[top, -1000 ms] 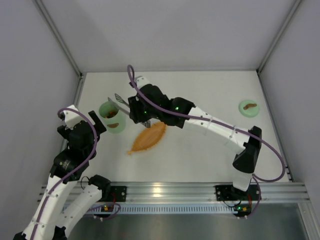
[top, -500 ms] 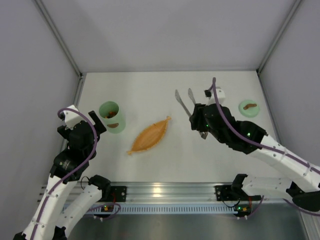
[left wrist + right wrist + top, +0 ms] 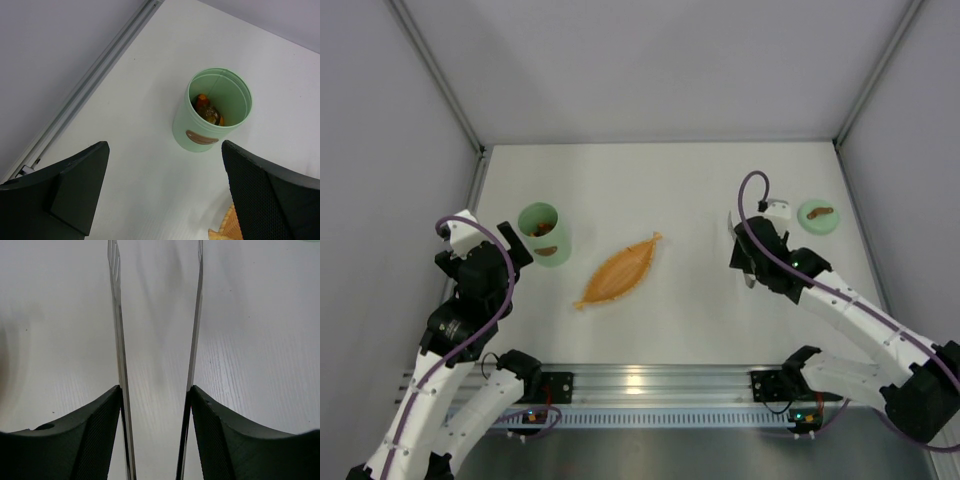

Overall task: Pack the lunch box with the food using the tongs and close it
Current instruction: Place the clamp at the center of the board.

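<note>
The mint-green lunch box point(image 3: 542, 233) stands upright and lidless at the left. In the left wrist view orange and dark food point(image 3: 207, 111) lies inside the lunch box point(image 3: 212, 132). Its round lid point(image 3: 818, 215) with a brown handle lies flat at the far right. My right gripper point(image 3: 745, 262) hovers low over the table left of the lid, part open with the tongs point(image 3: 118, 340) between its fingers. Each silver arm rests against the inner face of a finger, and the tips are spread with nothing between them. My left gripper point(image 3: 165, 190) is open, just short of the lunch box.
An orange leaf-shaped tray point(image 3: 620, 270) lies in the middle of the table between the two arms, with its tip point(image 3: 227, 227) showing by my left gripper. Grey walls enclose the table at the left, back and right.
My right arm has carried the tongs from over the lunch box across the table to the right, near the lid, and the tongs' arms have spread apart. The left arm has not moved.
</note>
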